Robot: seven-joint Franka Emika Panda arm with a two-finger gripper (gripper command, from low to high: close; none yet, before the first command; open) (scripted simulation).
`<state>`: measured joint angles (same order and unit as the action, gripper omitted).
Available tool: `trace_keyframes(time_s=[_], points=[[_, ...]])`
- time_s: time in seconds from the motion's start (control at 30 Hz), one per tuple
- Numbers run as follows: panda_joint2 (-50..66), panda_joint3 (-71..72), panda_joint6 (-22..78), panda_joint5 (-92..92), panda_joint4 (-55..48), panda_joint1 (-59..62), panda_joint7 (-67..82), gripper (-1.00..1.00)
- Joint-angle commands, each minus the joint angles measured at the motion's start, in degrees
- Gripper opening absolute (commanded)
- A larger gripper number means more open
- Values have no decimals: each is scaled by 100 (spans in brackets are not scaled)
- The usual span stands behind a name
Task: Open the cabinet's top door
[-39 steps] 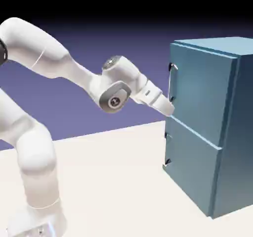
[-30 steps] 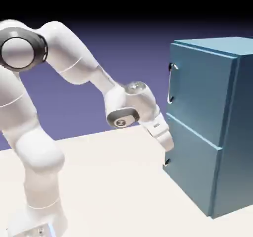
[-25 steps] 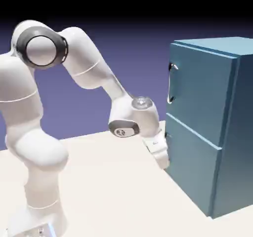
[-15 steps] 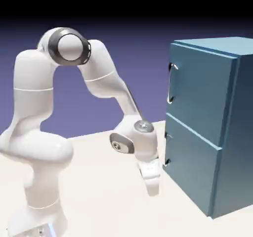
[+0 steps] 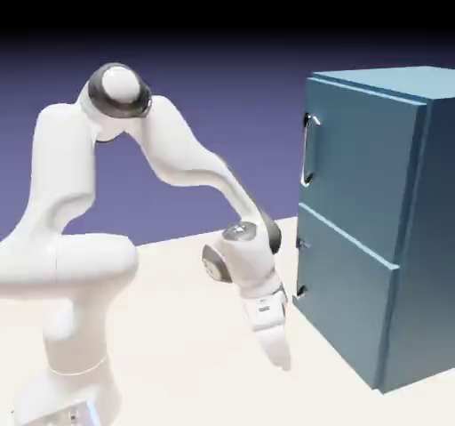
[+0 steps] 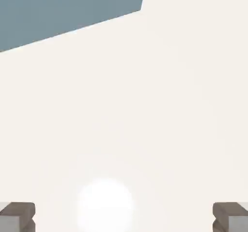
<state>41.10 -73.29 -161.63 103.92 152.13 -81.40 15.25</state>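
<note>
While the hand points down: the step in hand reads as the approach, with nothing gripped.
Gripper: the gripper (image 5: 284, 360) hangs low beside the cabinet (image 5: 382, 220), near its bottom corner, aimed at the table (image 5: 195, 353); its grey fingertips (image 6: 17, 215) stand wide apart with only bare tabletop between them.
Top door: the top door (image 5: 351, 171) sits shut, high on the cabinet's front, well above the gripper.
Handle: the handle (image 5: 307, 148) runs upright along the door's edge nearest the arm.
Next move: probably lifting and turning the hand toward that handle, then closing around it.
Surfaces: flat matte teal panels, boxy cabinet; thin pale loop handle; smooth cream tabletop; glossy white rounded arm (image 5: 178, 166).
</note>
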Motion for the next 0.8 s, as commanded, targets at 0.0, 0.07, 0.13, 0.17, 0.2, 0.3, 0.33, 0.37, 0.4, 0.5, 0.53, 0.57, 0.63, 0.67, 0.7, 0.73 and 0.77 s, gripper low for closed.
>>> trace_keyframes(time_s=[0.0,0.07,0.13,0.17,0.2,0.3,0.33,0.37,0.4,0.5,0.53,0.57,0.63,0.67,0.7,0.73,0.77], points=[[177,-176,30,250,-21,-194,139,0],[531,-528,89,748,-64,-581,415,0],[885,-879,148,1246,-106,-968,692,0],[1062,-1055,178,1496,-128,-1162,831,0],[1238,-1231,208,1745,-149,-1355,969,0],[1769,-1758,297,2493,-213,-1936,1384,0],[1946,-1934,327,2742,-234,-2129,1522,0],[2123,-2110,356,2991,-255,-2323,1661,0],[2300,-2285,386,3240,-277,-2517,1799,0],[2830,-2813,475,3988,-341,-3097,2214,0],[3007,-2988,505,4237,-362,-3291,2353,0],[3184,-3164,534,4486,-383,-3484,2491,0],[3538,-3516,594,4985,-426,-3872,2768,0],[3702,-3679,621,5216,-445,-4051,2896,0],[3702,-3679,621,5216,-445,-4051,2896,0],[3669,-3609,671,5262,-611,-3833,2904,0],[3639,-3547,715,5303,-757,-3640,2911,0]])
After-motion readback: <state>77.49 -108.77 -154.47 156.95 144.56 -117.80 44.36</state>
